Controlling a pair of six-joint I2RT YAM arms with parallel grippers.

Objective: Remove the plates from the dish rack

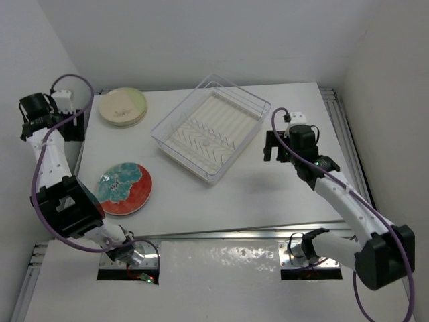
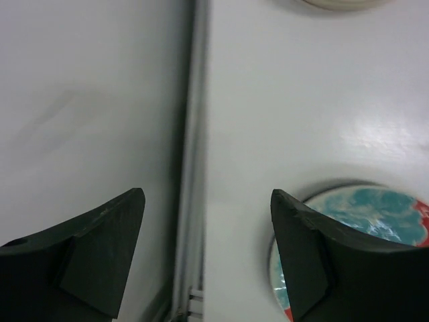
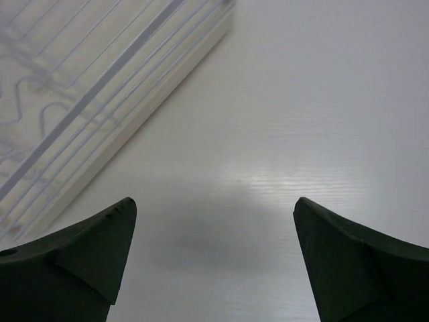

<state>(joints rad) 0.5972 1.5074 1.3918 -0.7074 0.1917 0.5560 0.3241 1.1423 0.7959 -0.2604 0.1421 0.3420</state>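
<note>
The dish rack [image 1: 211,127], white wire with a white ribbed tray, stands at the table's middle back with no plates in it; its corner shows in the right wrist view [image 3: 87,87]. A stack of pale cream and green plates [image 1: 123,106] lies at the back left. The red-and-teal plate [image 1: 125,188] lies flat at the front left, partly behind my right fingertip in the left wrist view [image 2: 375,208]. My left gripper [image 1: 74,127] [image 2: 207,192] hangs open and empty over the table's left edge. My right gripper [image 1: 276,151] [image 3: 214,200] is open and empty over bare table, right of the rack.
A metal rail [image 2: 191,168] runs along the table's left edge, with a white wall beyond it. White walls close in the back and right sides. The cream stack's rim [image 2: 335,3] shows at the top of the left wrist view.
</note>
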